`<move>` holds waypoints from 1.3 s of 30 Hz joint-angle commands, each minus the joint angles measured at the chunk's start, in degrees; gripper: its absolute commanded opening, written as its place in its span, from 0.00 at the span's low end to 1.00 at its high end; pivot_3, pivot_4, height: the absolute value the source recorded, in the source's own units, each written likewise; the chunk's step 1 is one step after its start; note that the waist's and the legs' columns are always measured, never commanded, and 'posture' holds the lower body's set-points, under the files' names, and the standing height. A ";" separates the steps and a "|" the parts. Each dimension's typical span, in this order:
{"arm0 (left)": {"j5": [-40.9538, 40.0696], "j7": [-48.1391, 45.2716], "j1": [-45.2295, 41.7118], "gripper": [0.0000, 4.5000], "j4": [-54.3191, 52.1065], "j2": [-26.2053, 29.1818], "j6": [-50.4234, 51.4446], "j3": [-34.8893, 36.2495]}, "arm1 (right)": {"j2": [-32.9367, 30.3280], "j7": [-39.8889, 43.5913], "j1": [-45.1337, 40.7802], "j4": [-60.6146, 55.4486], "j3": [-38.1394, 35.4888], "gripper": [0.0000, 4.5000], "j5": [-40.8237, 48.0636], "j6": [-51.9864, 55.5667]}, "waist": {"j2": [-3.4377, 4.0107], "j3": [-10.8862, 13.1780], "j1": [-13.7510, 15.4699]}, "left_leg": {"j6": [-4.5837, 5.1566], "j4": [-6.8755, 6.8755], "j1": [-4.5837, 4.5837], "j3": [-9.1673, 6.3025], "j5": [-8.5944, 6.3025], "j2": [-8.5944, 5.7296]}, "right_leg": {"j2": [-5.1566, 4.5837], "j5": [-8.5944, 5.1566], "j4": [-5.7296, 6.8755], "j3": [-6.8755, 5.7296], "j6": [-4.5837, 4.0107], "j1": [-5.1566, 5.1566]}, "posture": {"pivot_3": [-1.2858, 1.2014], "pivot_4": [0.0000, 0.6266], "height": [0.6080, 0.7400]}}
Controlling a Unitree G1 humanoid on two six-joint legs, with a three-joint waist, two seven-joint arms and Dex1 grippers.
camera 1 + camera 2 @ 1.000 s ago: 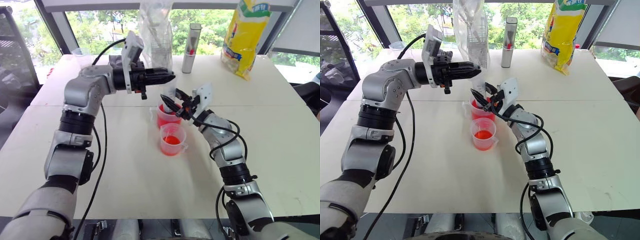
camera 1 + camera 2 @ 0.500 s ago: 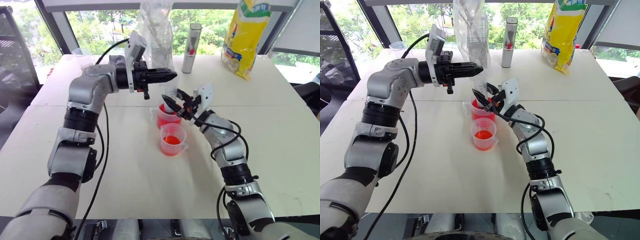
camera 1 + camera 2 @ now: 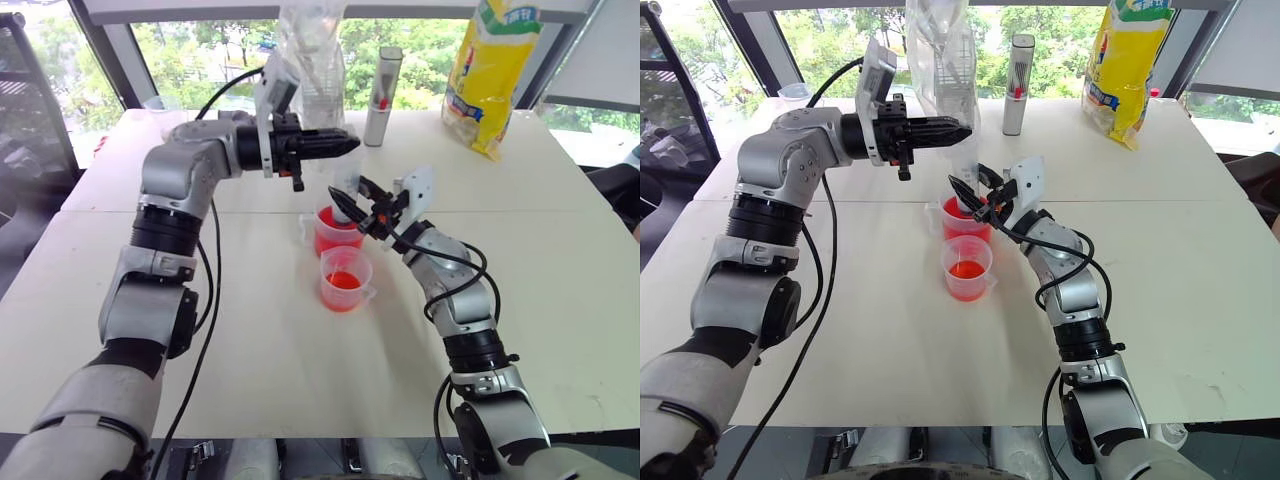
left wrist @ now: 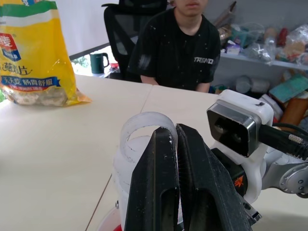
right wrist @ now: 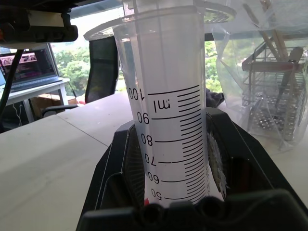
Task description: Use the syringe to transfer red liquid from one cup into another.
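Observation:
The syringe (image 3: 345, 186) stands upright over the cup (image 3: 337, 233) that shows a deep band of red liquid (image 3: 335, 240). My right gripper (image 3: 352, 207) is shut on its clear barrel (image 5: 166, 115), whose scale marks face the right wrist view. My left gripper (image 3: 350, 144) points level across the top of the syringe, its fingers (image 4: 154, 183) shut. Their tips lie against the white plunger ring (image 4: 144, 124); whether they pass through it I cannot tell. The other cup (image 3: 345, 280), with a shallow red layer, stands just in front of the deep one.
At the back of the white table (image 3: 250, 380) stand a silver cylinder (image 3: 383, 95), a yellow bag (image 3: 490, 75) and a clear plastic bag with a metal rack (image 3: 312, 60). A person in a black shirt (image 4: 180, 45) sits beyond the table.
The left arm's elbow has lifted and swung inward a little, while its gripper stays at the top of the syringe. The right arm and both cups have not moved.

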 commanded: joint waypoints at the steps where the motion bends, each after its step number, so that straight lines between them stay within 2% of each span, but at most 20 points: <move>1: -1.51 1.15 -4.37 0.01 -2.93 0.26 -3.02 4.00 | 0.18 1.26 1.33 -0.52 1.67 0.32 0.14 1.01 | 0.00 0.00 0.02 | 0.00 0.00 0.00 0.00 0.00 0.00 | 0.00 0.00 0.00 0.00 0.00 0.00 | 0.52 0.24 1.00; 30: -1.77 1.95 -3.20 0.01 -5.39 0.75 -1.59 4.25 | -0.38 1.53 0.22 -2.68 1.70 0.32 0.90 2.30 | 0.00 0.00 0.03 | 0.00 0.00 -0.01 0.00 0.00 0.00 | 0.00 0.00 0.00 0.00 0.00 0.00 | 0.52 0.24 1.00; 31: -1.63 2.11 -3.00 0.13 -5.39 0.83 -1.40 4.12 | -0.42 1.43 -0.11 -3.02 1.58 0.32 1.00 2.50 | 0.00 0.00 -0.01 | 0.00 0.00 -0.01 0.00 0.00 0.00 | 0.00 0.00 0.00 0.00 0.00 0.00 | 0.52 0.24 1.00; 32: -1.60 2.05 -2.69 0.20 -5.47 0.92 -1.24 4.01 | -0.44 1.35 -0.53 -3.44 1.40 0.32 1.19 2.77 | 0.00 0.00 -0.02 | 0.00 0.00 -0.01 0.00 0.00 0.00 | 0.00 0.00 0.00 0.00 0.00 0.00 | 0.52 0.24 1.00; 35: -1.46 1.84 -1.68 0.51 -6.20 1.18 -1.08 3.71 | -0.53 1.28 -1.44 -4.41 1.08 0.32 1.41 3.40 | 0.00 0.00 0.03 | 0.00 0.01 0.00 0.00 0.00 0.00 | 0.00 0.00 0.01 0.00 0.00 0.00 | 0.52 0.24 1.00; 39: -0.85 1.98 -0.66 0.95 -6.64 1.67 -1.35 3.65 | -0.62 1.23 -2.45 -5.49 0.79 0.32 1.67 4.10 | 0.00 0.00 0.07 | 0.00 0.01 -0.01 0.00 0.00 0.00 | -0.01 0.00 0.01 0.00 0.00 0.00 | 0.52 0.24 1.00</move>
